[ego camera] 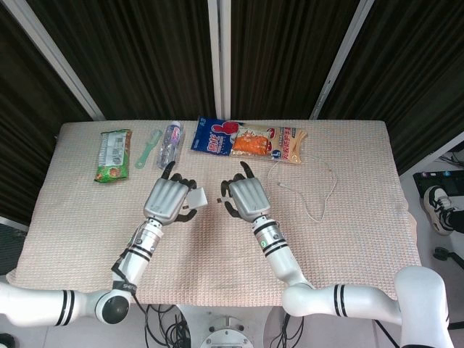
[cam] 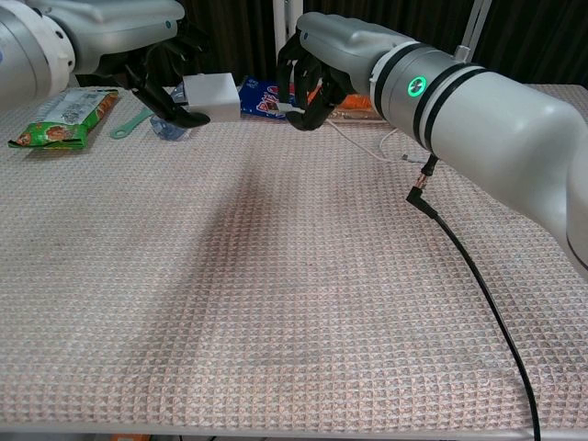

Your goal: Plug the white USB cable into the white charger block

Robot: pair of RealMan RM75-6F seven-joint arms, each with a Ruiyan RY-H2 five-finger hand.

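My left hand (ego camera: 167, 199) (cam: 158, 62) holds the white charger block (ego camera: 197, 197) (cam: 212, 94) above the cloth, near the table's middle. Just to its right, my right hand (ego camera: 246, 197) (cam: 320, 61) pinches the plug end of the white USB cable (ego camera: 325, 194) (cam: 366, 145) between its fingertips. The plug points toward the block with a small gap between them. The rest of the cable trails right across the cloth in a loose loop.
Along the back edge lie a green snack packet (ego camera: 111, 154), a green toothbrush (ego camera: 148, 148), a small plastic bottle (ego camera: 171, 145), a blue packet (ego camera: 216, 138) and a bag of orange rubber gloves (ego camera: 267, 143). The arm's black wire (cam: 464, 262) hangs over the cloth on the right.
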